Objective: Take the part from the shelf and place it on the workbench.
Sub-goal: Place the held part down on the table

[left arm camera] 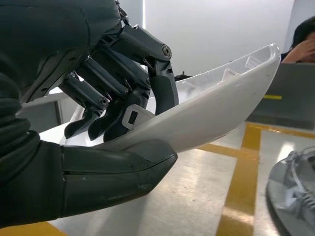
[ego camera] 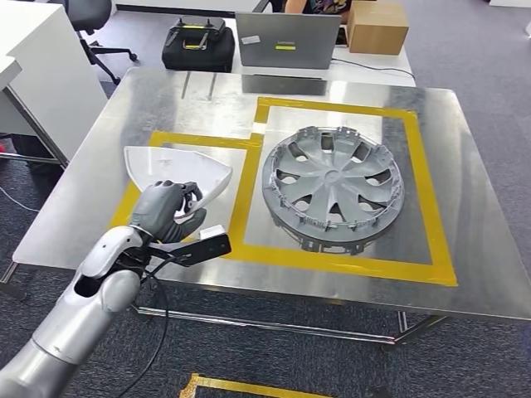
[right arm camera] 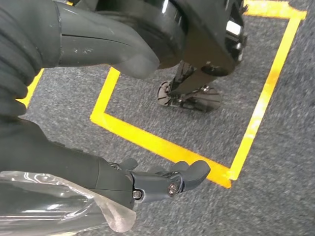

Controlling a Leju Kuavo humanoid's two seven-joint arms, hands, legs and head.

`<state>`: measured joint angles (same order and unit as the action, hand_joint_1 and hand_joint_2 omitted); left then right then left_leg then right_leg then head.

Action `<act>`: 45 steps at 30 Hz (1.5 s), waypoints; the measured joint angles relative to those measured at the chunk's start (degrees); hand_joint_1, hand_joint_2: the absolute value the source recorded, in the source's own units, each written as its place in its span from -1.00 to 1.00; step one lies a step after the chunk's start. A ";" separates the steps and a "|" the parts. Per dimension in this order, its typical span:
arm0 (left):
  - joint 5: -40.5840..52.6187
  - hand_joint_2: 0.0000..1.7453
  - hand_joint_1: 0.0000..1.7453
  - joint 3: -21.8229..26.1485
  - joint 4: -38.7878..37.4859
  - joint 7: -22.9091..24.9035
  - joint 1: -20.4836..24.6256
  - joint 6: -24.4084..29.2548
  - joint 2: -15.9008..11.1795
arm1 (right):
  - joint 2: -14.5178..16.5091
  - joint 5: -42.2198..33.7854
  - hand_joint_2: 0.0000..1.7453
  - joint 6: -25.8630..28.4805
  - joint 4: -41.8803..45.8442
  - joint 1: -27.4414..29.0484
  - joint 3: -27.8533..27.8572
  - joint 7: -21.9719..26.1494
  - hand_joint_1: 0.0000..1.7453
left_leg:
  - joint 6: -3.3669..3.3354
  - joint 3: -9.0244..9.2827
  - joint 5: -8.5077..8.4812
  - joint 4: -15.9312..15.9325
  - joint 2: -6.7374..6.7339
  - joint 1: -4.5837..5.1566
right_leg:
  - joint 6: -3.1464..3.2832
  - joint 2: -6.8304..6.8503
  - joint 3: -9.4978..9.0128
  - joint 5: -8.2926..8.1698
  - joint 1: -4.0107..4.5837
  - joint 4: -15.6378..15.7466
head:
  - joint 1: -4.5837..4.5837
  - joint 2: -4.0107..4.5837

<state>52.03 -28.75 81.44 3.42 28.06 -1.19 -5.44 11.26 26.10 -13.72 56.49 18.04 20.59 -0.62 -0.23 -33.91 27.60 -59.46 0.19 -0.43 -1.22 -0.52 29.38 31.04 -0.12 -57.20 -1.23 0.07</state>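
Observation:
The part is a white curved plastic shell [ego camera: 178, 170], roughly triangular, lying over the left yellow-taped square of the steel workbench [ego camera: 94, 191]. My left hand [ego camera: 166, 211] grips its near edge. In the left wrist view the dark fingers [left arm camera: 122, 83] curl over the white shell [left arm camera: 219, 108] and the thumb [left arm camera: 118, 172] presses from below, with the shell's far end lifted off the table. My right hand [right arm camera: 163, 182] hangs over grey carpet, fingers held out and nothing in them.
A grey wheel cover [ego camera: 332, 186] fills the right taped square. At the workbench's far edge stand a laptop [ego camera: 288, 40], a black case [ego camera: 197, 43] and a cardboard box [ego camera: 377, 26]. A person sits behind the laptop. Yellow tape [right arm camera: 163, 147] marks the carpet.

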 joint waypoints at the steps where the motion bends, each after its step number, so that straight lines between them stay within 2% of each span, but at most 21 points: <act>1: 0.53 1.00 1.00 -0.55 -1.17 0.27 0.81 -0.18 -0.01 | -0.33 -0.70 1.00 0.42 -0.03 0.32 -0.91 -0.25 -1.00 | 0.00 0.00 0.00 0.01 0.00 -0.01 | 0.00 -0.02 0.00 0.00 0.01 0.00 | 0.01 0.00; 10: 1.78 1.00 1.00 -2.80 -5.65 0.71 3.96 -0.60 -0.09 | -1.77 -2.31 1.00 1.54 -0.18 1.52 -4.77 -1.10 -1.00 | 0.01 0.01 0.01 0.14 -0.01 -0.03 | -0.05 -0.04 0.05 0.13 0.03 -0.01 | 0.01 0.00; 15: 7.44 1.00 1.00 -4.89 -9.98 2.29 6.70 -2.22 0.29 | -2.56 -5.29 1.00 5.22 -0.76 1.99 -6.63 -2.41 -1.00 | 0.00 0.01 0.01 0.15 -0.01 -0.03 | -0.05 -0.03 0.09 0.14 0.02 -0.01 | 0.01 0.00; 19: 13.37 1.00 -1.00 -7.31 -16.78 3.35 9.67 -2.91 1.36 | -2.74 -8.42 -1.00 7.37 0.15 3.66 -8.13 -5.11 -1.00 | 0.00 0.02 0.01 0.15 0.00 -0.02 | -0.06 0.00 0.04 0.14 0.01 -0.01 | 0.01 0.00; 26: 15.76 1.00 -1.00 -9.33 -25.43 2.00 10.62 -1.05 3.63 | -2.65 -10.99 -1.00 9.77 7.98 9.19 -10.32 -12.34 -1.00 | 0.00 0.01 0.03 0.15 0.00 -0.01 | -0.12 0.00 0.02 0.18 0.00 -0.01 | 0.00 0.00; 31: 15.63 1.00 -1.00 -9.84 -27.88 1.92 10.43 0.74 4.58 | -2.65 -11.20 -1.00 10.15 11.47 11.19 -11.21 -12.64 -1.00 | 0.01 0.02 0.05 0.15 0.00 -0.01 | -0.13 -0.05 0.02 0.19 0.00 0.00 | 0.00 0.00; 35: 15.25 1.00 -1.00 -10.07 -28.38 0.96 9.76 3.21 4.81 | -2.65 -11.59 -1.00 10.38 11.80 11.18 -11.84 -10.78 -1.00 | 0.00 0.02 0.05 0.16 0.00 -0.01 | -0.13 -0.02 0.00 0.19 0.01 -0.01 | 0.00 0.00; 39: 15.05 -1.00 -1.00 -10.27 -28.25 0.09 9.16 5.11 4.75 | -2.65 -11.89 -1.00 10.36 11.76 11.05 -12.54 -9.75 -1.00 | 0.00 0.03 0.05 0.17 0.00 -0.01 | -0.13 -0.01 -0.01 0.19 0.01 -0.01 | 0.01 0.00; 42: 11.91 -1.00 -1.00 -9.53 -26.64 -1.43 7.78 8.29 4.58 | -2.67 -12.25 -1.00 10.66 11.55 10.89 -13.07 -9.58 -1.00 | 0.01 0.02 0.05 0.17 0.00 -0.01 | -0.13 -0.03 -0.03 0.19 0.01 -0.01 | 0.01 0.00; 45: 3.86 -1.00 -1.00 -6.25 -20.76 -4.38 3.45 13.39 4.22 | -2.69 -13.16 -1.00 12.09 10.88 10.60 -13.58 -10.43 -1.00 | 0.01 0.05 0.10 0.19 -0.01 0.00 | -0.13 -0.08 -0.04 0.25 0.01 -0.02 | 0.01 0.00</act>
<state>55.89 -35.00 60.68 -0.96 31.51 12.21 -1.22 8.57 12.94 -1.63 67.37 28.64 7.01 -11.05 -0.22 -33.86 27.70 -59.27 0.19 -0.44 -1.35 -0.60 29.34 31.29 -0.11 -57.22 -1.22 0.07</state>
